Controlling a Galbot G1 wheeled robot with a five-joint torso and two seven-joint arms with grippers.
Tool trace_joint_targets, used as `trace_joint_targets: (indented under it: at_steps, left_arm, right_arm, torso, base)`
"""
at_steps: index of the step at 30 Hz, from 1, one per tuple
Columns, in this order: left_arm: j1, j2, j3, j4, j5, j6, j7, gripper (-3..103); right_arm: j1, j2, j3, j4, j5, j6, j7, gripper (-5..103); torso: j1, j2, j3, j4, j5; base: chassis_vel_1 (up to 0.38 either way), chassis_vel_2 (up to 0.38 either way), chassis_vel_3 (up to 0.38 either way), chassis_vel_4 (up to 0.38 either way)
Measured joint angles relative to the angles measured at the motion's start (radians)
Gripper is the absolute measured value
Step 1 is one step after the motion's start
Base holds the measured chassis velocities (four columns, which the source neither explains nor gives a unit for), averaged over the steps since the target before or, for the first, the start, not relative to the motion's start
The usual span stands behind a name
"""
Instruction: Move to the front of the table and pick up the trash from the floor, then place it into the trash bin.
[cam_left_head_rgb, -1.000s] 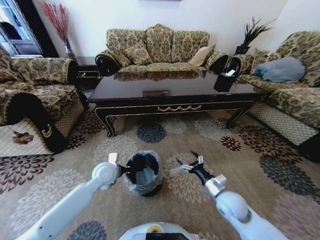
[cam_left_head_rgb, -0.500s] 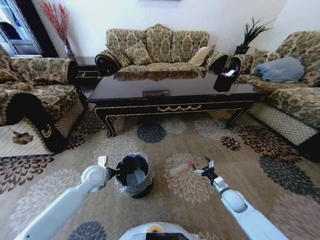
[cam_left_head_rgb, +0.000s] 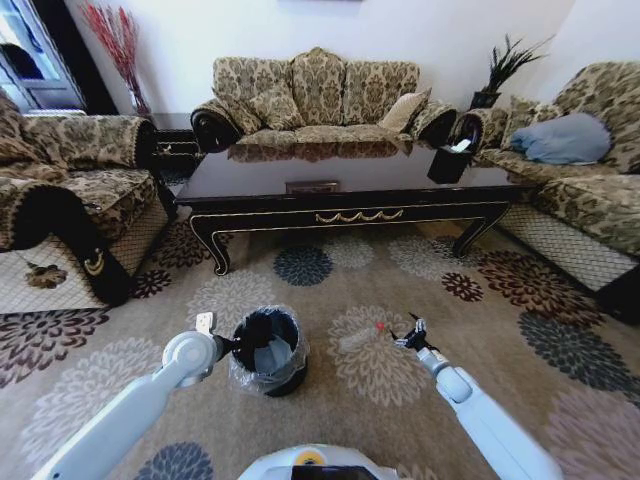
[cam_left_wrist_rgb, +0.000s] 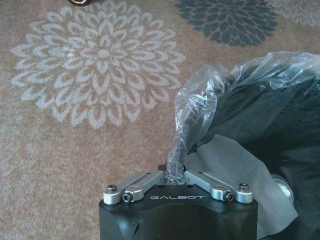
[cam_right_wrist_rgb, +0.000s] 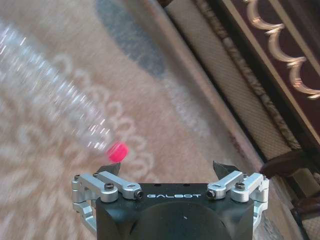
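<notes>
Pickup step: open right end effector (cam_left_head_rgb: 408, 336) at bottle (cam_left_head_rgb: 360, 339) cap, must straddle it and close; left end effector (cam_left_head_rgb: 237, 346) pinches bin (cam_left_head_rgb: 268, 350) liner at 9 o'clock.

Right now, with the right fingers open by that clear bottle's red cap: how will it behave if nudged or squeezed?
The clear bottle lies on its side on the carpet, so a nudge from the right gripper would probably roll it. It looks empty and see-through, so likely light. Its thin ribbed wall may buckle or slip under a squeeze.
</notes>
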Motion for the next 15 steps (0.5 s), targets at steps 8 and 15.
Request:
trace_joint_targets:
  at_steps: [8, 15]
  left_arm:
    - [0.013, 0.009, -0.021, -0.013, -0.008, 0.000, 0.000, 0]
    - [0.038, 0.011, -0.043, -0.022, -0.010, 0.000, -0.001, 0]
  right_arm:
    - [0.081, 0.070, 0.023, -0.155, -0.252, 0.102, 0.027, 100]
    - [0.182, 0.118, 0.026, -0.271, -0.380, 0.165, 0.054, 100]
  torso:
    - [0.000, 0.000, 0.000, 0.0000, 0.0000]
    - [0.000, 0.000, 0.000, 0.0002, 0.0000]
  base:
    - [0.000, 0.000, 0.000, 0.000]
    - [0.000, 0.000, 0.000, 0.000]
